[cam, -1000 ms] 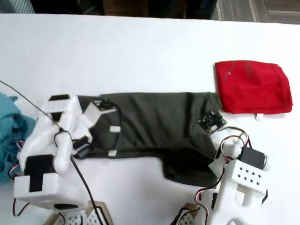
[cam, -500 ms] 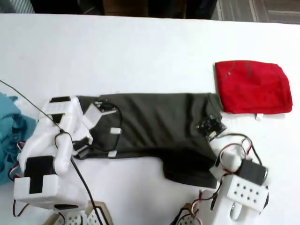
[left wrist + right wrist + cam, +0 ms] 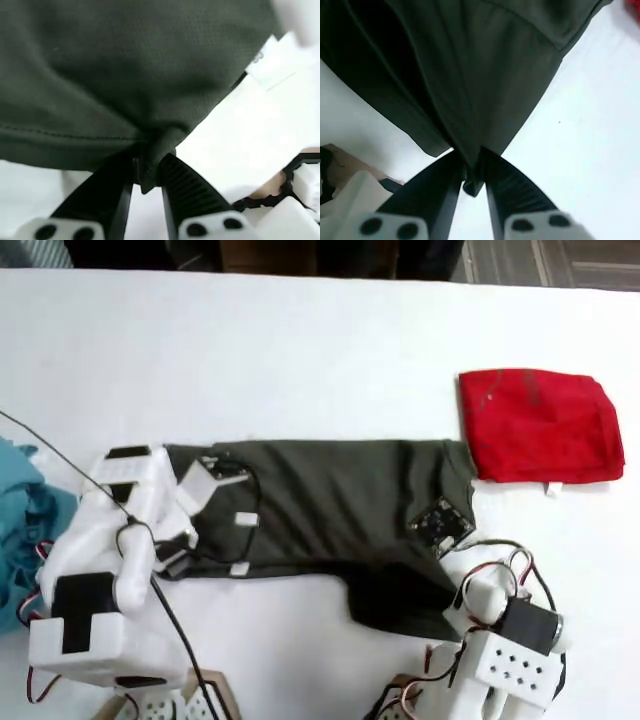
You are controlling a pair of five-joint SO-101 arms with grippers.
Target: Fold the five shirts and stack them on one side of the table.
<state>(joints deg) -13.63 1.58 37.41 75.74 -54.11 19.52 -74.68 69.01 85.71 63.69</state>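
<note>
Dark shirt (image 3: 330,505) lay with its long axis running between the arms; left gripper (image 3: 150,169) and right gripper (image 3: 471,164) each pinched its near edge (one at either end).

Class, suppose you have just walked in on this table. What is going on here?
Two robot arms are handling a dark green fabric shirt spread across the white table. The left gripper is shut on a pinch of its edge, and the right gripper is shut on another fold of it. A folded red shirt lies next to the green one at the right arm's end. A crumpled teal cloth sits at the table's edge by the left arm.
</note>
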